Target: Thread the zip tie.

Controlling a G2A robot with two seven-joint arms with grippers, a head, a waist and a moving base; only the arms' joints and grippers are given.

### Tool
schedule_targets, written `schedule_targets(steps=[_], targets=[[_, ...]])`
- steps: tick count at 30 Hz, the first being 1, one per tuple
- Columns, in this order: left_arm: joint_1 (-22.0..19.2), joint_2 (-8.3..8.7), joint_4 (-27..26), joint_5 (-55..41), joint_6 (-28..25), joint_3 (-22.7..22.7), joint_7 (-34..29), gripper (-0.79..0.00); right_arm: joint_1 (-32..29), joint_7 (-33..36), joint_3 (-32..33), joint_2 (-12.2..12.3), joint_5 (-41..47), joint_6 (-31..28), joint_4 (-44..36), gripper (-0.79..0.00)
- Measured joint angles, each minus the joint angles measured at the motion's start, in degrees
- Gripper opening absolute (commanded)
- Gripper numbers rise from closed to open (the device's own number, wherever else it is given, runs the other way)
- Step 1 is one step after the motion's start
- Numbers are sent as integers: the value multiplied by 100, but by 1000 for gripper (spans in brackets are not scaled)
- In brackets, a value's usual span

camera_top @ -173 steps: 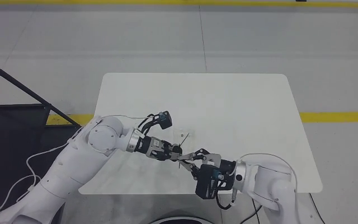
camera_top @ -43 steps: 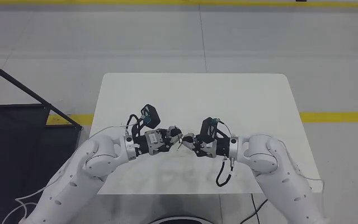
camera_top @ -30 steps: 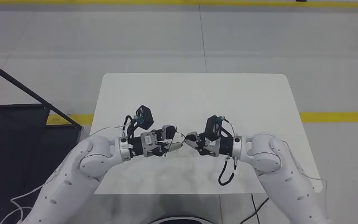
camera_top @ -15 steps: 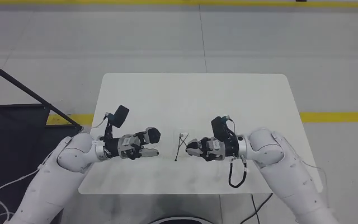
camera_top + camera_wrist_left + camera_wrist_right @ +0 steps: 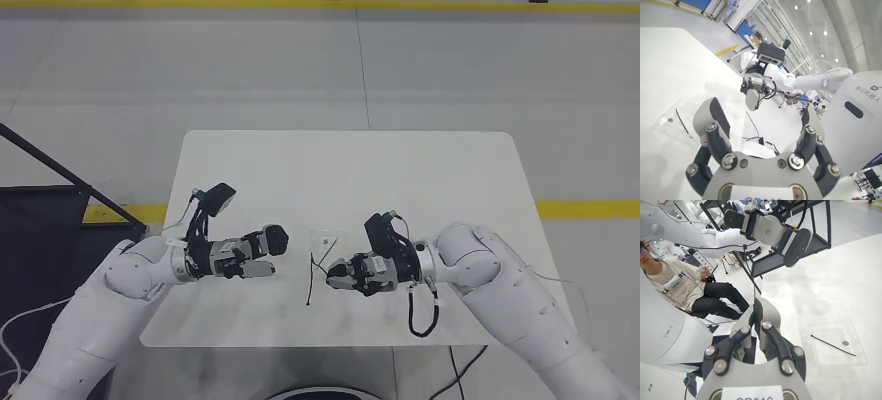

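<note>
Black zip tie (image 5: 833, 345), white table (image 5: 450, 180).

The left gripper (image 5: 270, 254) has let go, spread its fingers and drawn back toward the left edge of the white table (image 5: 450, 180). The right gripper (image 5: 335, 275) has pulled away slightly, with the thin black plastic zip tie (image 5: 310, 285) seemingly still pinched in it.

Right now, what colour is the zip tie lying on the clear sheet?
Black zip tie; the right wrist view shows it best.

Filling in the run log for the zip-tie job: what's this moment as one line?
left gripper: open, empty | right gripper: shut on black zip tie | second zip tie: on clear sheet
</note>
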Motion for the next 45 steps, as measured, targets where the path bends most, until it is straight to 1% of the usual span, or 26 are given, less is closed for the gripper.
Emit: schedule_targets(steps=[3,5,7,10,11,13,15,17,19,21,24,26,35,45], targets=[[19,-6,-23,-29,49,15,46,0,0,0,0,0,0,0,0,-785],[51,-35,-84,-222,274,89,238,0,-39,-41,-19,-3,-30,43,-35,-785],[23,-61,-71,-520,449,197,224,0,-54,-31,-69,-9,-39,58,-40,-785],[-172,-101,65,-1153,769,436,-278,0,41,1,-242,-9,103,-2,-54,-785],[-279,-115,172,-1339,922,511,-518,-15,97,1,-328,4,166,-3,-67,-785],[-428,-147,284,-1611,1142,632,-856,-71,180,0,-454,36,258,-2,-69,-785],[-577,-187,423,-1943,1318,749,-1197,-145,275,-1,-587,78,375,0,-56,-785],[-708,-228,542,-2201,1430,831,-1430,-246,370,-1,-708,121,463,0,-23,-785],[-797,-261,586,-2312,1500,883,-1507,-372,449,-1,-815,155,529,0,8,-785],[-854,-293,611,-2320,1521,929,-1523,-437,537,-1,-926,186,621,0,45,-785],[-894,-327,622,-2318,1555,974,-1556,-499,658,-1,-1062,218,738,0,110,-785],[-911,-344,629,-2301,1593,988,-1594,-517,726,-1,-1144,236,811,0,140,-785],[-945,-397,639,-2219,1751,1011,-1752,-536,916,-1,-1366,297,1009,0,220,-785],[-929,-448,705,-2184,1765,973,-1766,-643,989,-1,-1433,334,1130,0,269,-785]])
